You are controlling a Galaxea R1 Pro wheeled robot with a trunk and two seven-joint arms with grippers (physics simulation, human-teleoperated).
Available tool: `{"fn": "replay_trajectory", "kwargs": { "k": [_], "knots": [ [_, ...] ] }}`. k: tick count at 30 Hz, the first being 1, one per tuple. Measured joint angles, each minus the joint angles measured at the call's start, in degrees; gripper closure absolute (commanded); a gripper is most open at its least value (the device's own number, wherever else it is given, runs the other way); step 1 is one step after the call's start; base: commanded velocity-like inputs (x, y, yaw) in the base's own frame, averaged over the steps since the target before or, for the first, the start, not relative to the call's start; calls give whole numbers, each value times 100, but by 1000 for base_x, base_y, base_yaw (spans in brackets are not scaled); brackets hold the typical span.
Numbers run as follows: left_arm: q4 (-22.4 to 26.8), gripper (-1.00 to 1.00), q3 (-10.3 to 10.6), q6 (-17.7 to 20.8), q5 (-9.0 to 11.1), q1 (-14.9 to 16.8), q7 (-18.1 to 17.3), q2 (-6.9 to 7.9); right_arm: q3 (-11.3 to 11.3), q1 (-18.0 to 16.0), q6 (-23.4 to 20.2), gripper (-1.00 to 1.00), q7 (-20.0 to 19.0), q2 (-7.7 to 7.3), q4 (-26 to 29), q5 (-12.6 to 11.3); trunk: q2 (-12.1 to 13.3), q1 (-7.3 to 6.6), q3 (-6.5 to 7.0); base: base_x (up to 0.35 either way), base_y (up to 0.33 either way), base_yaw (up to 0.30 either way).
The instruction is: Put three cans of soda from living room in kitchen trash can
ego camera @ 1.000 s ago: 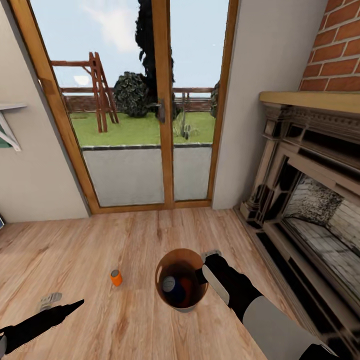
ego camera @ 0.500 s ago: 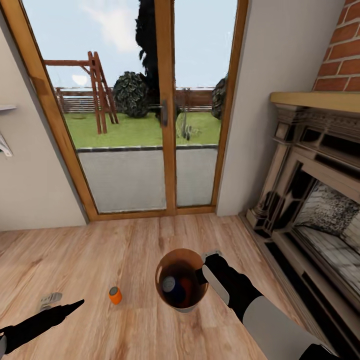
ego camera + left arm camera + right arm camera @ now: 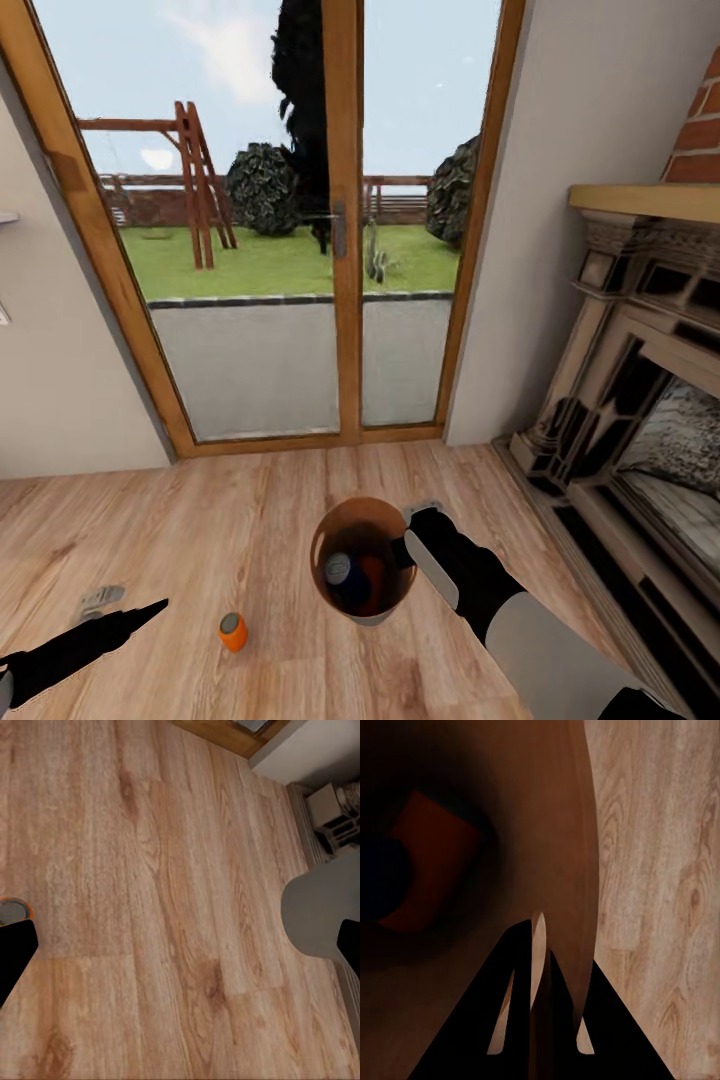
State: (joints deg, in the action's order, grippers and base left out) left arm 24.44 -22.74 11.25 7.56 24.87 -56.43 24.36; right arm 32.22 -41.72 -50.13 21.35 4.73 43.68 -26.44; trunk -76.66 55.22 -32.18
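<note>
Rolling closer, we're seeing the loose orange can (image 3: 233, 631) standing near our wide-open empty left gripper (image 3: 150, 606) while our right gripper (image 3: 408, 548) is pinching the bucket (image 3: 363, 557) rim, two cans inside.

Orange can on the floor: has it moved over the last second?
No, apparently. The orange can sits lower in the head view, but the door sill and floorboards dropped too: the camera moved, not the can.

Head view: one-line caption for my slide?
Right gripper holds the bucket, two cans inside, over the wood floor; an orange can stands nearby.
</note>
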Motion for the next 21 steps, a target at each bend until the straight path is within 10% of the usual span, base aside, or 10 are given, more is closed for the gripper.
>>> {"fn": "replay_trajectory", "kwargs": {
  "k": [21],
  "knots": [
    [-113, -100, -2, -329, 0, 0, 163, 7, 0, -1, -19, 100, -383, 0, 15, 14, 0, 0, 0, 154, 67, 0]
  ]
}}
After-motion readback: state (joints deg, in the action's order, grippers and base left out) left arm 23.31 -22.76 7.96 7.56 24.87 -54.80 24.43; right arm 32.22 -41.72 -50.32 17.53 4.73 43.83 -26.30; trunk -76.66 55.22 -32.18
